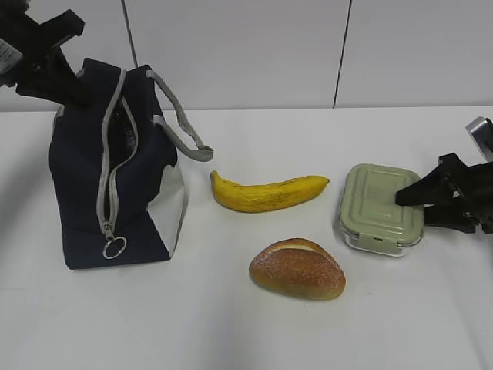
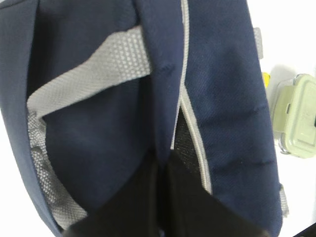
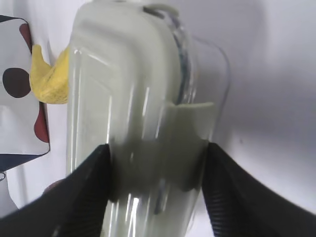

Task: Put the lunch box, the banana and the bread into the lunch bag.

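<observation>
The navy lunch bag (image 1: 85, 193) stands upright at the left with its grey zipper partly open. My left gripper (image 1: 73, 92) is at the bag's top; in the left wrist view it (image 2: 165, 168) is shut on a fold of the bag's fabric (image 2: 227, 98). The banana (image 1: 266, 194) lies in the middle of the table. The bread (image 1: 296, 270) lies in front of it. The green-lidded lunch box (image 1: 377, 204) sits at the right. My right gripper (image 1: 416, 210) has its fingers on either side of the box (image 3: 133, 98) and touches it (image 3: 155, 153).
The white table (image 1: 231, 331) runs to a pale wall at the back. The bag's grey strap handle (image 1: 185, 127) hangs toward the banana, and its ring pull (image 1: 115, 247) hangs low at the front. The lunch box also shows in the left wrist view (image 2: 298, 116).
</observation>
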`<state>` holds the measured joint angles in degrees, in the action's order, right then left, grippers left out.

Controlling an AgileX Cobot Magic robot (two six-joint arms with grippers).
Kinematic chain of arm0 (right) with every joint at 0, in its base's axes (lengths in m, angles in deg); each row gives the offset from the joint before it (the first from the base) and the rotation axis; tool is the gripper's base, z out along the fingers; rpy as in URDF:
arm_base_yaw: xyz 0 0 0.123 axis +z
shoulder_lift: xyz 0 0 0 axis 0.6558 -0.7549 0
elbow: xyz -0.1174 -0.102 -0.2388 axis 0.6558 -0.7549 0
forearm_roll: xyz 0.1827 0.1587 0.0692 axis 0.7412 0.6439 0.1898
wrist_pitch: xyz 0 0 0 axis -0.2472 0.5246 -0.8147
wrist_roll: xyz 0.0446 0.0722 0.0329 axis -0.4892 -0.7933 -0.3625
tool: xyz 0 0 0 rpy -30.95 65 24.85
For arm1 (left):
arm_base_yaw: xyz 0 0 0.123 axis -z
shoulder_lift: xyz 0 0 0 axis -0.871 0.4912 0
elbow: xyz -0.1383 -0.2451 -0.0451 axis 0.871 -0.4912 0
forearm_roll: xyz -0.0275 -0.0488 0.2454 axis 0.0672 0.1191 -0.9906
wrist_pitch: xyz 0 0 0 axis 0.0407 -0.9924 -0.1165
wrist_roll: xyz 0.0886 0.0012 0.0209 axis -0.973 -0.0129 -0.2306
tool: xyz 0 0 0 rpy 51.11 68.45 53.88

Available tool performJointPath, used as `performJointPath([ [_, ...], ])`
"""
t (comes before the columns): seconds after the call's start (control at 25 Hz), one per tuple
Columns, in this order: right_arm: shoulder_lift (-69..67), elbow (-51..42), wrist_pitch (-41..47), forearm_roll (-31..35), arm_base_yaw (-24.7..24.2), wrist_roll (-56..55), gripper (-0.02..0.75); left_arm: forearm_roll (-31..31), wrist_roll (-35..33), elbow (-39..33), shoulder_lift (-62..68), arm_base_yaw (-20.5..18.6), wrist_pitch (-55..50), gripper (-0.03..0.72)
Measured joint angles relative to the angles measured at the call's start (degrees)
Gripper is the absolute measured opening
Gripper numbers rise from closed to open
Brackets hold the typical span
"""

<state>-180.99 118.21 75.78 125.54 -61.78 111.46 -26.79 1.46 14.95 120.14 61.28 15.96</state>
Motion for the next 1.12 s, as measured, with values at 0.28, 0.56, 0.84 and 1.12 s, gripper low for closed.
performJointPath([
  [0.28, 0.00, 0.00, 0.76, 0.41, 0.00, 1.14, 0.382, 0.00, 0.00, 0.00, 0.00, 0.00, 0.00, -0.003],
  [0.56, -0.19, 0.00, 2.11, 0.55, 0.00, 1.99, 0.378, 0.00, 0.00, 0.00, 0.00, 0.00, 0.00, -0.003],
  [0.84, -0.19, 3.87, 7.62, 0.77, 0.01, 0.48, 0.375, 2.36, 0.00, 0.00, 0.00, 0.00, 0.05, -0.003],
  [1.12, 1.51, 9.19, 7.92, 1.37, 1.43, -4.59, 0.375, 3.00, 0.00, 0.00, 0.00, 0.00, 0.33, -0.003],
])
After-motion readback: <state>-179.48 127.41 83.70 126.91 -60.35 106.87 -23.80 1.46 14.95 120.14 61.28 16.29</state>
